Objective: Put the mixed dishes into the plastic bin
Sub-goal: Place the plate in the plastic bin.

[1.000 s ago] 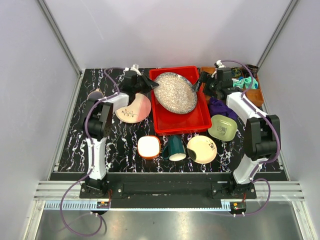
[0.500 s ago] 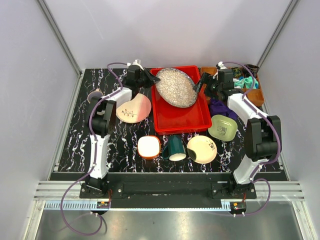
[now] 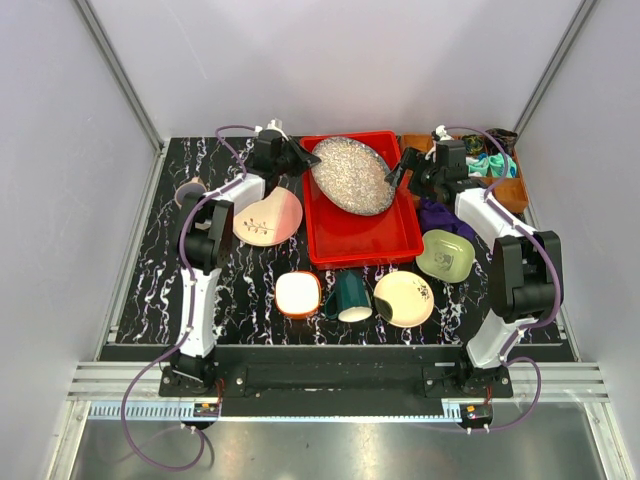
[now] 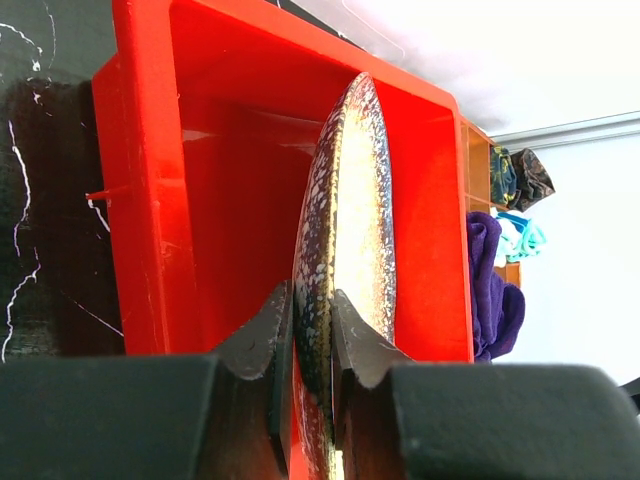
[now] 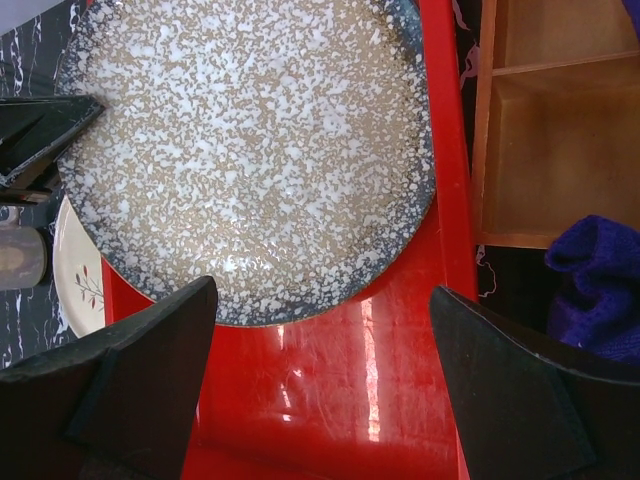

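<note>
The big speckled grey plate [image 3: 351, 175] rests tilted in the far half of the red plastic bin [image 3: 361, 243]. My left gripper [image 3: 304, 156] is shut on its left rim; the left wrist view shows the plate [image 4: 345, 230] edge-on between my fingers [image 4: 270, 330]. My right gripper [image 3: 398, 168] is open at the plate's right edge, holding nothing; its view shows the plate [image 5: 250, 150] above the bin floor [image 5: 330, 380]. On the table lie the pink-cream plate [image 3: 268, 217], orange-white bowl [image 3: 298, 294], dark green mug [image 3: 351, 296], pale yellow plate [image 3: 404, 298], light green bowl [image 3: 446, 255] and mauve cup [image 3: 190, 189].
A brown compartmented tray [image 3: 505, 178] stands at the far right with a teal cloth [image 3: 490, 165] in it. A purple cloth [image 3: 442, 217] lies between the tray and the bin. Grey walls enclose the table.
The left gripper has shifted the speckled plate slightly toward the far end of the bin, tilting it. The right gripper has stayed at the plate's right edge.
</note>
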{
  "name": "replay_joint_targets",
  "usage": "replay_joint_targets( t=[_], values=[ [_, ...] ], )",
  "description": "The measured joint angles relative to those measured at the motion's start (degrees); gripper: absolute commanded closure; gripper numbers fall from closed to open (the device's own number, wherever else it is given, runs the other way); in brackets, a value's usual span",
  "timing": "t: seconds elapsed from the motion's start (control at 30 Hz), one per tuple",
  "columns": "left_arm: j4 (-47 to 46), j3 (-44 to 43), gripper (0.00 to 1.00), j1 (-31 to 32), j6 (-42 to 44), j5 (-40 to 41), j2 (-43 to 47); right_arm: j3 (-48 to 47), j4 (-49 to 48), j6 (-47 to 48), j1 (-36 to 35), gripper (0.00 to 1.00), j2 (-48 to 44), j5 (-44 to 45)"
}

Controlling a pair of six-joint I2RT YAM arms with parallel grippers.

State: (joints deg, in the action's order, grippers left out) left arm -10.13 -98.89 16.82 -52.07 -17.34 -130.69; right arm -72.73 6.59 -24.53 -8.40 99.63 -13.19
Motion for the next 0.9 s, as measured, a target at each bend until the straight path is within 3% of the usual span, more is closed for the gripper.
replay_joint_targets(
  t=[0.17, 0.23, 0.67, 0.9],
  values=[
    [-0.92, 0.00, 0.60, 0.00, -1.40, -0.66, 0.00, 0.20, -0.02, 0.00, 0.17, 0.05, 0.00, -0.07],
    [-2.73, 0.00, 0.56, 0.00, -2.47, -1.09, 0.00, 0.39, -0.22, 0.00, 0.24, 0.05, 0.00, -0.13],
    [-5.40, 0.00, 0.48, 0.00, -3.32, -1.73, 0.00, 0.76, -0.81, 0.00, 0.55, 0.05, 0.00, -1.38],
    [-2.12, 0.00, 0.47, 0.00, -0.02, -1.44, 0.00, 0.79, -0.94, 0.00, 0.59, 0.05, 0.00, -1.42]
  ],
)
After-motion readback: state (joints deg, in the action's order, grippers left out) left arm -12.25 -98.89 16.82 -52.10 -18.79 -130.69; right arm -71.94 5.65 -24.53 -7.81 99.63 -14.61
